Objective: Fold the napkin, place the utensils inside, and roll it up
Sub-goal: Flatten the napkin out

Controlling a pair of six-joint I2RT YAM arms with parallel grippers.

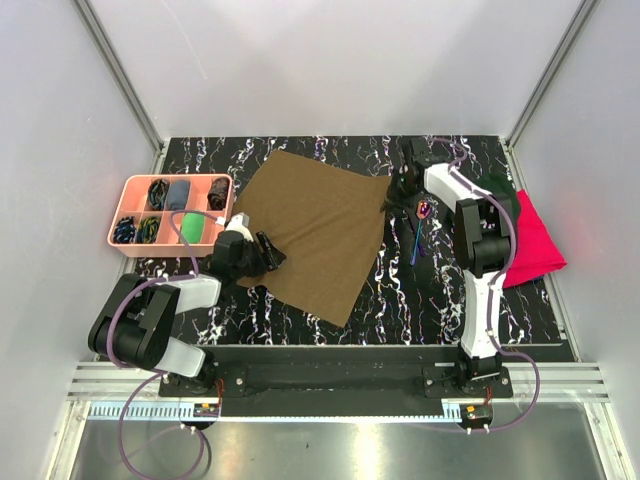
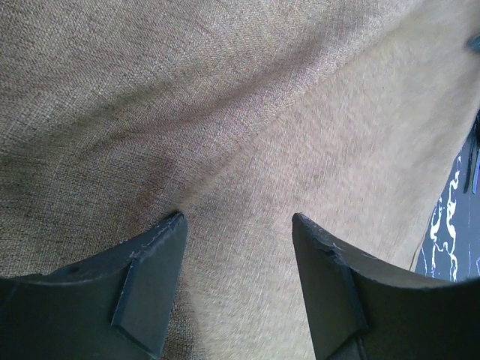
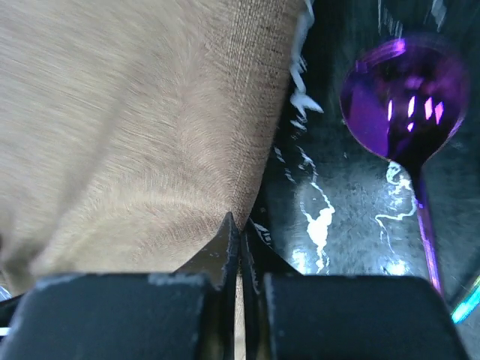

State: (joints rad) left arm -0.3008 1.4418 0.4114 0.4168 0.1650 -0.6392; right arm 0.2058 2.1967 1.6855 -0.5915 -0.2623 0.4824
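Tabletop black, white-veined; napkin spread; walls white.

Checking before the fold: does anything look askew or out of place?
The napkin lies skewed, its edges at an angle to the table; the right gripper pinches one corner. Nothing looks spilled or damaged.

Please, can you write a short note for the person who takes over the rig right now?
Left claw: open, over the napkin near its left edge, holding nothing.
Right claw: shut on the napkin's right corner.
Utensils: on the table right of the napkin, not on it.
Done: nothing; the napkin lies unfolded.
Left: fold, put utensils inside, roll up.
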